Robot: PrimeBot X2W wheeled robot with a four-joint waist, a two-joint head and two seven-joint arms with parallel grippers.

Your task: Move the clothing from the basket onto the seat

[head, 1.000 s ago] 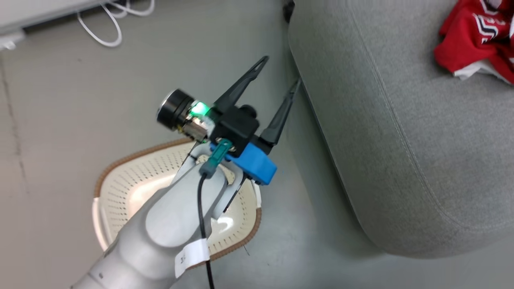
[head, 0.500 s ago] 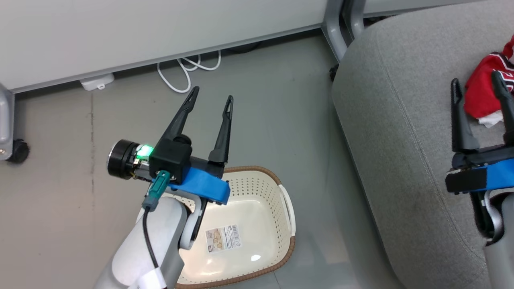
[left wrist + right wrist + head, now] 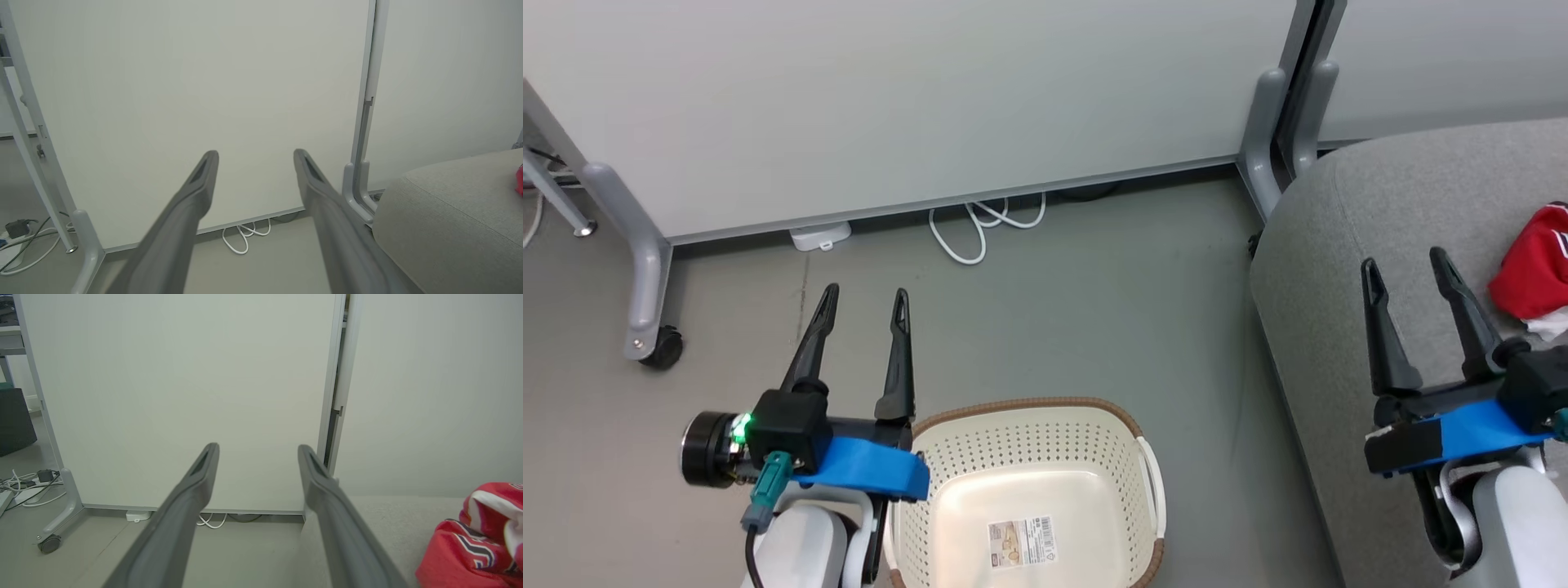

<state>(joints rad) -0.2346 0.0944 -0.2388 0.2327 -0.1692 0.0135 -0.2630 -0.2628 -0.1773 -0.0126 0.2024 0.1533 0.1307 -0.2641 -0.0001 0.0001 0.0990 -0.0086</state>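
An oval cream plastic basket [image 3: 1023,441] with perforated sides, a brown woven-look rim and white side handles stands upright on the grey floor [image 3: 1094,310], to the left of the seat and apart from it. A printed label [image 3: 1021,543] shows on its bare bottom. The seat [image 3: 1339,245] is large, grey, fabric-covered and round-edged. Red clothing [image 3: 1531,273] with white trim lies crumpled on top of the seat.

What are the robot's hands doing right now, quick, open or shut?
Left gripper: open, holding nothing, by the basket.
Right gripper: open, holding nothing, over the seat near the clothing.
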